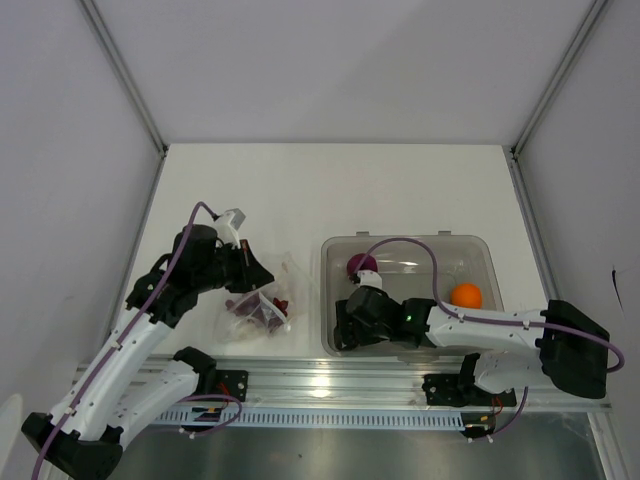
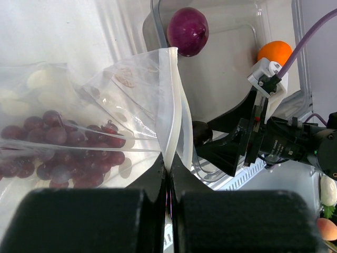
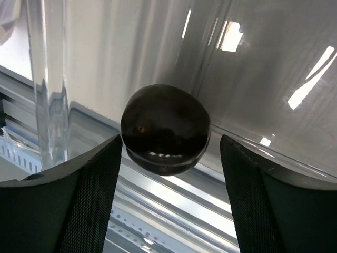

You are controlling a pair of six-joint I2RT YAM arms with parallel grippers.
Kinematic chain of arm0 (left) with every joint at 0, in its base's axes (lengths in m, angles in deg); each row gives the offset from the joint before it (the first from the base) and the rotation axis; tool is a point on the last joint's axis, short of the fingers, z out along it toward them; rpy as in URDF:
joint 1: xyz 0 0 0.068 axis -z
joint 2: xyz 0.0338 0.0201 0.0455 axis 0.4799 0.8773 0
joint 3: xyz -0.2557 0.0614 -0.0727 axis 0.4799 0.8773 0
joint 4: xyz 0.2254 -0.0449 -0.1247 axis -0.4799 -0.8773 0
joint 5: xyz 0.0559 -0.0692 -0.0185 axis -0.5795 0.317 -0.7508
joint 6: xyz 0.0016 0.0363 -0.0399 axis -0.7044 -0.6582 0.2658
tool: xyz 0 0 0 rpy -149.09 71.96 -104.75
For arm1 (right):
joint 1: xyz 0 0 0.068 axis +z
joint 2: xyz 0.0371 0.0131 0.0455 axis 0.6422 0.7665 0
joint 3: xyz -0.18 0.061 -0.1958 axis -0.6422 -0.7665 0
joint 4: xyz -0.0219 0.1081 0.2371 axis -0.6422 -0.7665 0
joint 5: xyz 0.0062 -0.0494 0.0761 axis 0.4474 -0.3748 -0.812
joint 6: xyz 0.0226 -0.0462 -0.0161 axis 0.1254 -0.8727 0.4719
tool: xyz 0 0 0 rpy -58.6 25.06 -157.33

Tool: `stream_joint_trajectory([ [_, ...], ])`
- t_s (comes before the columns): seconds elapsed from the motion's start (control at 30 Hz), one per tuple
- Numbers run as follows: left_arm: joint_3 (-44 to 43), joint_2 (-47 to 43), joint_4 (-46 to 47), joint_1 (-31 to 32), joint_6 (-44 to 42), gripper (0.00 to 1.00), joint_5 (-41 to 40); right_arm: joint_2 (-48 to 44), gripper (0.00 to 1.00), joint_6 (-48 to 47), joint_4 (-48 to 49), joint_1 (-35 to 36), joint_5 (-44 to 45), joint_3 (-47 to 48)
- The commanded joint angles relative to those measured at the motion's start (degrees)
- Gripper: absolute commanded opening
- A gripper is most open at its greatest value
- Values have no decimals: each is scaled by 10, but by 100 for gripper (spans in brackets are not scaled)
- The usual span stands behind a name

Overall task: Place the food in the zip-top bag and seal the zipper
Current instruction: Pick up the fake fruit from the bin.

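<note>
My right claw [image 3: 169, 158] stands apart, one dark finger on either side of the small glossy blackish lump [image 3: 165, 132]. The lump sits mid-frame in the wrist view, on the floor of the rigid clear plastic tub [image 1: 405, 243] close to its lower left wall. The pads look just beside the lump; I cannot tell whether either touches it. It is round and slick, so I judge I should close slowly across its widest part, or it may squirt out. Then I should lift straight up, clear of the tub wall. My left claw [image 2: 168, 176] is clamped on the pale whitish zipper strip [image 2: 174, 105] of the soft crinkly transparent bag [image 2: 79, 100], at the left on the white desk [image 1: 330, 190]. The dark red grape bunch [image 2: 58, 153] is already inside. The purple round fruit [image 2: 188, 30] and the orange ball [image 2: 274, 52] lie in the tub.
</note>
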Motion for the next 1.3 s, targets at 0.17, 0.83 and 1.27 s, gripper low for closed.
stream_joint_trajectory([
  [0.17,-3,2,14,4,-9,1,3,19,70,-11,54,3,5,-2],
  [0.83,8,-1,17,4,-8,1,4,-106,28,-14,-20,-12,54,-9],
  [1.27,6,0,17,4,-7,1,5,-107,26,-103,-44,-58,28,131],
])
